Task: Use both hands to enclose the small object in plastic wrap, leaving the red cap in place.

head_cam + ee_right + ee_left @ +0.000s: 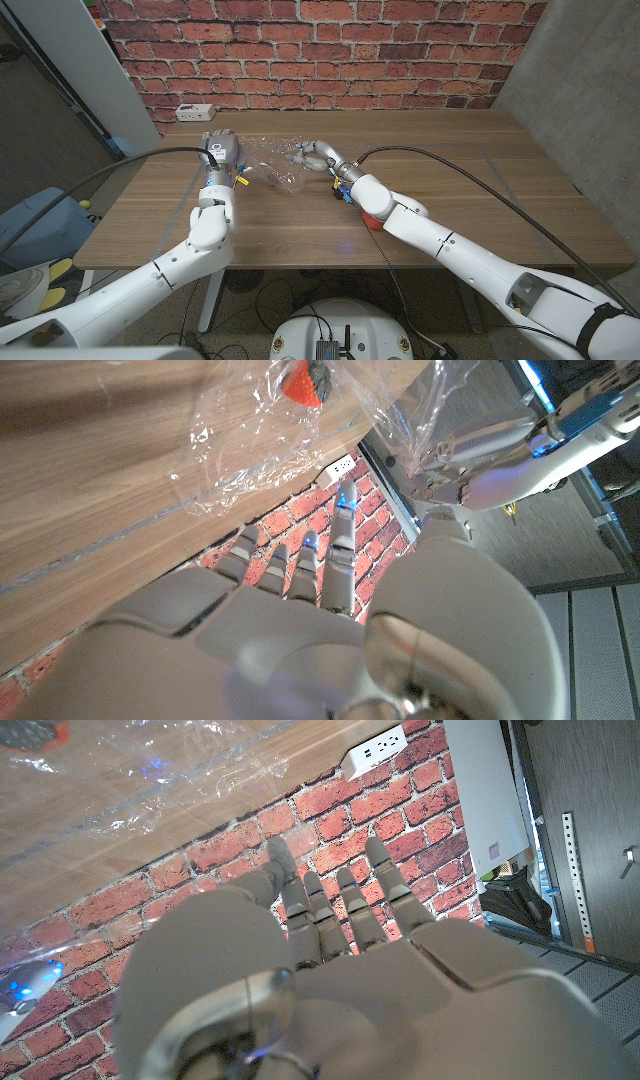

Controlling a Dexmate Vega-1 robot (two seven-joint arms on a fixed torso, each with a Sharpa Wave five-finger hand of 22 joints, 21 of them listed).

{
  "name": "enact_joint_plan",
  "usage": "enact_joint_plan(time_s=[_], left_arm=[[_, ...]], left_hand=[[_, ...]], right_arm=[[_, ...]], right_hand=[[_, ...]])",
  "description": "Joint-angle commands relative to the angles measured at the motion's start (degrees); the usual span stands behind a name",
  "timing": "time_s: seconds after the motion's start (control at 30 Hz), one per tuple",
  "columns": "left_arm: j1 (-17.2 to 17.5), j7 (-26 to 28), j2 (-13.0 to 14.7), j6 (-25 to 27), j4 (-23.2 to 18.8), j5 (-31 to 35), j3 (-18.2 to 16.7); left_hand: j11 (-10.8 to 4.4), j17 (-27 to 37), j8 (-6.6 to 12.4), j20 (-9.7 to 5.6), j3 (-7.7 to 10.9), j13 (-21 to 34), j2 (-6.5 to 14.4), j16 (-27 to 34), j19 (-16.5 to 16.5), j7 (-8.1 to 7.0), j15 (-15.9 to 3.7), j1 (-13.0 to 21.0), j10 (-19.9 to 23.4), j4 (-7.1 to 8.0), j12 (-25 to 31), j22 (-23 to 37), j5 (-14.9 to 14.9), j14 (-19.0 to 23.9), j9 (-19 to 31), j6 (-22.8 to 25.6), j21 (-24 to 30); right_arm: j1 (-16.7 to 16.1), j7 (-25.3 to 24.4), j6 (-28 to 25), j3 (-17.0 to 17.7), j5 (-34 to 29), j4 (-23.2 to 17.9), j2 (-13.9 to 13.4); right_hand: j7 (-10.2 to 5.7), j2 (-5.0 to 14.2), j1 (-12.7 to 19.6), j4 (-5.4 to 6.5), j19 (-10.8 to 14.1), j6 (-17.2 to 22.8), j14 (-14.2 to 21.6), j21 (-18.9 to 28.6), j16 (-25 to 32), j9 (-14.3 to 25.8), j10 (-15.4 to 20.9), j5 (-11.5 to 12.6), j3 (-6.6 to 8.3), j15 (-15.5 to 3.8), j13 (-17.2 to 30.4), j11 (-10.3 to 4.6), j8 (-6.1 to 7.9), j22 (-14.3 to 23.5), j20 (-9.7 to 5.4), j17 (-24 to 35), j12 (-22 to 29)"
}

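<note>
Left hand (220,152) sits at the left edge of the plastic wrap (272,163), fingers (345,900) extended and apart in the left wrist view, holding the film. Right hand (315,156) is at the wrap's right edge; whether it pinches the film can't be told, fingers (300,565) look loosely spread. Wrap hangs crumpled above the wooden table (450,180) between both hands. Small object with the red cap (303,380) shows under the film in the right wrist view. White power strip (192,111) at the table's far left, by the brick wall (320,50).
</note>
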Motion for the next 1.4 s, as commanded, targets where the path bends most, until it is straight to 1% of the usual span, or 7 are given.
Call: enact_joint_plan(time_s=[0.03, 0.7, 0.8, 0.93, 1.07, 1.2, 1.4], left_arm=[[-2.0, -0.1, 0.0, 1.0, 1.3, -0.3, 1.8], [-6.0, -2.3, -0.9, 4.5, 3.6, 1.4, 5.2], [-6.0, -2.4, -0.7, 5.0, 3.5, 1.4, 5.3], [-5.6, -2.2, -0.4, 5.5, 2.8, 1.3, 5.2], [-5.0, -1.9, 0.0, 5.7, 2.1, 1.1, 4.9], [-4.5, -1.8, 0.4, 6.1, 1.4, 1.0, 4.7], [-3.8, -1.6, 0.9, 6.2, 0.9, 0.2, 4.1]], left_hand=[[0.01, 0.2, 4.29, -0.2, 0.51, 0.2, 0.5, -0.2, -0.3, -0.14, -1.61, 0.0, 0.1, 0.07, 0.4, 0.2, -0.2, -0.1, 0.1, -0.3, 0.5], [0.16, 0.2, 5.17, -0.2, 1.12, 0.6, 0.3, -0.2, -0.6, -0.07, -1.4, -0.6, 0.1, -0.21, 0.5, 0.1, -0.4, 0.0, -0.4, -0.4, 1.4], [0.3, 0.2, 5.39, -0.21, 1.25, 0.7, 0.3, -0.2, -0.6, 0.03, -1.37, -0.7, 0.2, -0.27, 0.5, 0.1, -0.4, 0.0, -0.5, -0.3, 1.6], [0.34, 0.2, 5.53, -0.21, 1.38, 0.8, 0.3, -0.2, -0.6, 0.07, -1.36, -0.8, 0.3, -0.35, 0.5, 0.1, -0.5, -0.1, -0.7, -0.4, 1.8], [0.29, 0.2, 5.68, -0.28, 1.52, 0.8, 0.3, -0.2, -0.6, 0.0, -1.35, -0.9, 0.2, -0.43, 0.5, 0.1, -0.5, -0.1, -0.8, -0.5, 2.0], [0.17, 0.2, 5.88, -0.33, 1.67, 0.9, 0.3, -0.2, -0.7, 0.07, -1.31, -1.0, 0.2, -0.53, 0.5, 0.0, -0.5, -0.1, -0.9, -0.5, 2.2], [0.36, 0.2, 6.01, -0.3, 1.84, 1.0, 0.2, -0.2, -0.8, -0.11, -1.33, -1.2, 0.1, -0.66, 0.5, 0.0, -0.6, -0.1, -1.3, -0.7, 2.5]], right_arm=[[5.1, 12.3, -5.0, -2.3, 0.9, -4.3, -3.8], [7.5, 12.7, -17.1, -8.4, -13.2, -12.3, -5.4], [6.9, 10.2, -17.2, -8.8, -15.6, -12.1, -4.9], [4.8, 2.9, -16.4, -9.0, -20.1, -10.6, -3.6], [2.9, -4.1, -13.7, -8.4, -22.3, -7.9, -2.0], [1.7, -8.4, -9.6, -7.1, -21.7, -4.9, -0.5], [1.6, -10.8, -7.0, -6.0, -21.5, -2.3, 1.1]], right_hand=[[-0.86, -1.68, -2.2, 0.27, -3.5, -6.3, -3.4, -0.3, -0.7, 0.1, -4.5, 0.9, -1.57, 0.56, 0.4, 0.65, -0.74, 0.2, 0.74, 0.4, -0.8], [-2.63, -1.78, 1.3, -2.2, -5.2, -10.0, -5.6, 0.3, -0.6, 0.2, -7.6, 2.8, -0.89, 0.94, 0.5, 0.55, 0.02, 0.2, 0.75, 0.3, -0.4], [-3.24, -1.91, 3.6, -3.62, -4.2, -8.4, -4.7, 0.8, -0.1, 0.3, -6.7, 3.7, -0.39, 0.39, 0.5, -0.02, 1.01, 0.1, 0.53, 0.1, 0.2], [-4.46, 0.03, 12.5, -8.79, 2.8, 1.7, 1.0, 2.9, 1.8, 0.5, -0.3, 6.4, 2.87, -1.26, 0.1, -1.78, 4.06, -0.2, 0.08, -0.8, 2.7], [-6.59, 1.86, 19.3, -11.38, 9.6, 16.0, 8.3, 4.1, 3.6, 0.7, 9.4, 7.4, 6.14, -4.28, -0.3, -5.6, 8.53, -0.4, -2.29, -1.4, 5.1], [-6.42, 5.19, 23.6, -11.53, 13.9, 24.8, 13.4, 4.7, 5.2, 1.0, 15.7, 6.4, 9.51, -7.45, -0.6, -7.94, 12.03, -0.5, -4.89, -1.5, 6.3], [-6.07, 5.69, 23.9, -11.2, 14.8, 24.8, 14.6, 4.8, 5.5, 1.0, 17.0, 5.8, 10.14, -8.37, -0.6, -8.35, 12.08, -0.5, -5.42, -1.4, 6.4]])
